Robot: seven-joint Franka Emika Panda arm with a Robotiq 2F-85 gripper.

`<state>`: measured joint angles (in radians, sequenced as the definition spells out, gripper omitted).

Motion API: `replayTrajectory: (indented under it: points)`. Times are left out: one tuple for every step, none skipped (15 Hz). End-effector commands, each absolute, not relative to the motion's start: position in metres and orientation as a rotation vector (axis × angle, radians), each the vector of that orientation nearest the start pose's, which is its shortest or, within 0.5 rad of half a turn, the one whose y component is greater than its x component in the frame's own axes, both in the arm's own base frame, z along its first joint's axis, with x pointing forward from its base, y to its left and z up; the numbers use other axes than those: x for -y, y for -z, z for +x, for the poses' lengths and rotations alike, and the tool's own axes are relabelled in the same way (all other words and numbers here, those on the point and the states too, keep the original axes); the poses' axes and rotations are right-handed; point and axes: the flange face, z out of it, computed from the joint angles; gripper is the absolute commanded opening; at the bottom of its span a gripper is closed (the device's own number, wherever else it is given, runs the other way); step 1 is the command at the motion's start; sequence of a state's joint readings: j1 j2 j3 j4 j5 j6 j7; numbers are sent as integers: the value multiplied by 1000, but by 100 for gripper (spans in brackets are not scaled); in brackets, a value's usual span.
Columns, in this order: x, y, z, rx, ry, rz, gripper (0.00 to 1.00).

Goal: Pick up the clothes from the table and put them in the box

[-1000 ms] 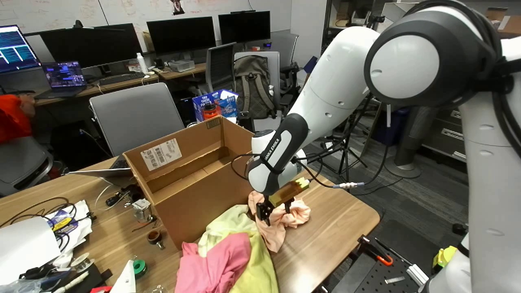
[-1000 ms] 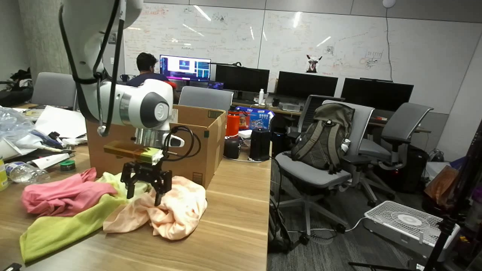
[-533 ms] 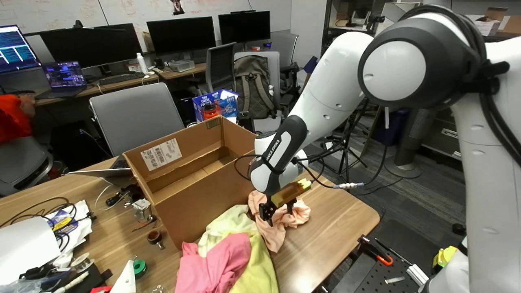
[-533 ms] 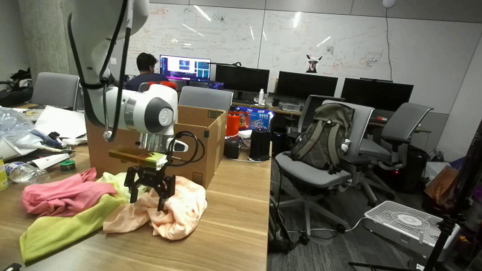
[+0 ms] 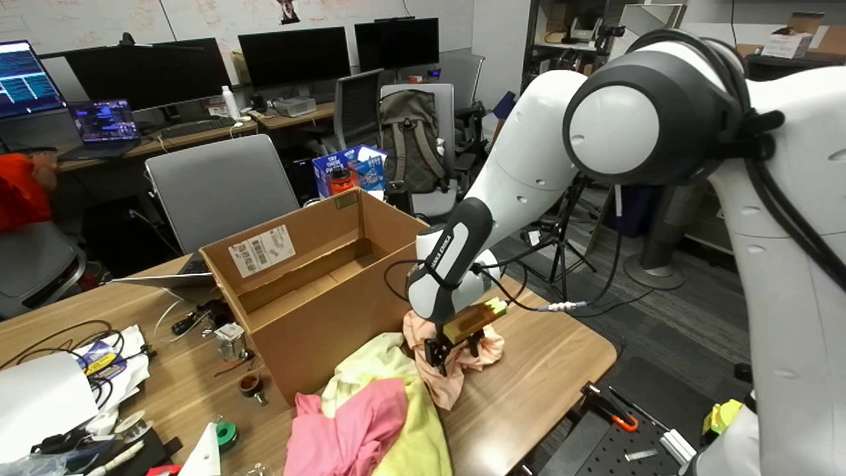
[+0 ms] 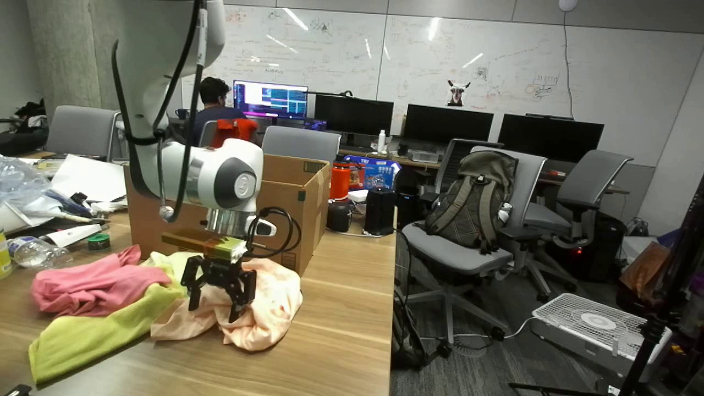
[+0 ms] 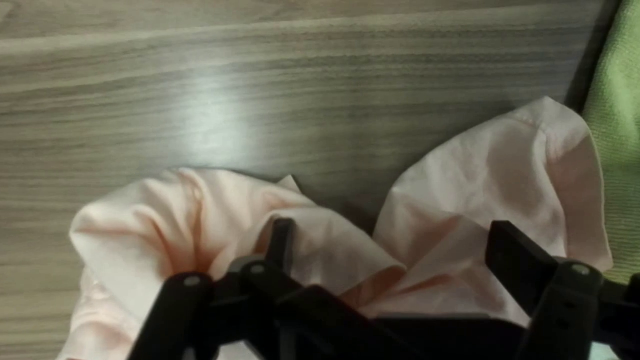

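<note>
The pincer (image 6: 214,311) is held spread, pointed downward, over the peach cloth (image 6: 272,308); whether the cloth is touched cannot be told. Beneath it the wood-grained table (image 6: 335,324) is seen, glossy in the wrist view. Left of the pincer in an exterior view, the yellow-green cloth (image 6: 93,338) is partly covered by the pink cloth (image 6: 99,286). The cardboard box (image 5: 330,330) is seen near the pincer in both exterior views. Well beyond the pincer, a backpack (image 6: 470,209) is propped on a grey chair (image 6: 440,247), dark monitors (image 6: 448,132) are lined up before a marked whiteboard (image 6: 495,60), and a person (image 6: 217,113) is seen at a lit screen (image 6: 269,100).
</note>
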<state>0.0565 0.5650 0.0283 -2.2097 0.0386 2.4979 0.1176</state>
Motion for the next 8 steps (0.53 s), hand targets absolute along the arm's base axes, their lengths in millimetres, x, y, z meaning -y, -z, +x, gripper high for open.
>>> replayTrajectory:
  points:
    - [-43,-94,513,-96,-456,-3069,100]
    - [-43,-90,513,-97,-465,-3067,100]
    - [-42,-86,512,-100,-474,-3065,100]
    - [-41,-83,511,-104,-482,-3066,100]
    - [-40,-81,509,-110,-490,-3065,100]
    - [-38,-79,509,-112,-495,-3064,100]
    - [-37,-78,510,-114,-499,-3062,100]
    - [-36,-78,511,-117,-499,-3060,100]
